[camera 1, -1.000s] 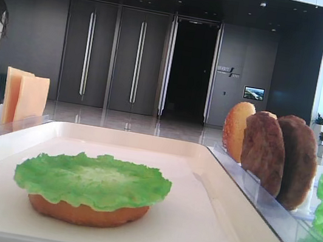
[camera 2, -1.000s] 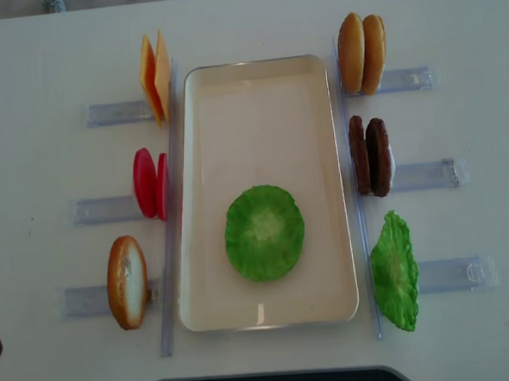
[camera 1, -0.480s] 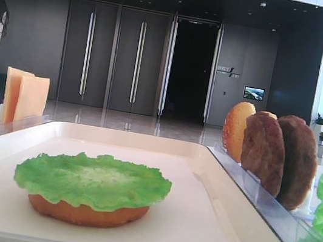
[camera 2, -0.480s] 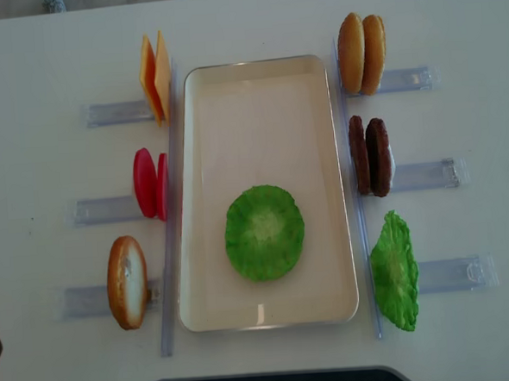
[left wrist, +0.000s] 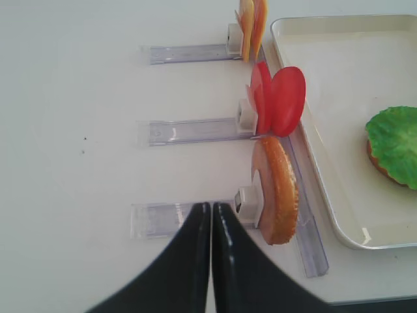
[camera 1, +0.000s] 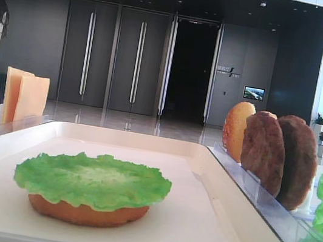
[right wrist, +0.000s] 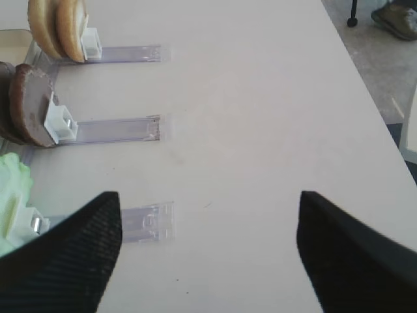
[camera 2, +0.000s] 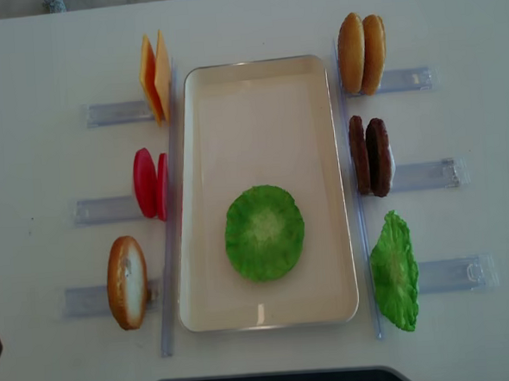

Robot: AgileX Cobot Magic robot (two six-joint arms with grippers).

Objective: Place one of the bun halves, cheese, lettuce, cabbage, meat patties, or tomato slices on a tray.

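From above, only the lettuce shows on the tray; the low view reveals a bun half beneath. The right tool stands wide apart, the left tool pressed together, both empty.

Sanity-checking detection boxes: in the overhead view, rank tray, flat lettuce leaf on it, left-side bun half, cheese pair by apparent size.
1. tray
2. lettuce leaf
3. bun half, standing tilted
4. cheese pair, edge-on, so it looks smallest; close in size to the bun half.

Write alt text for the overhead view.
A cream tray in the middle of a white table holds a lettuce leaf. Left of it stand cheese slices, tomato slices and a bun half; right of it, two bun halves, two patties and a green leaf clump.
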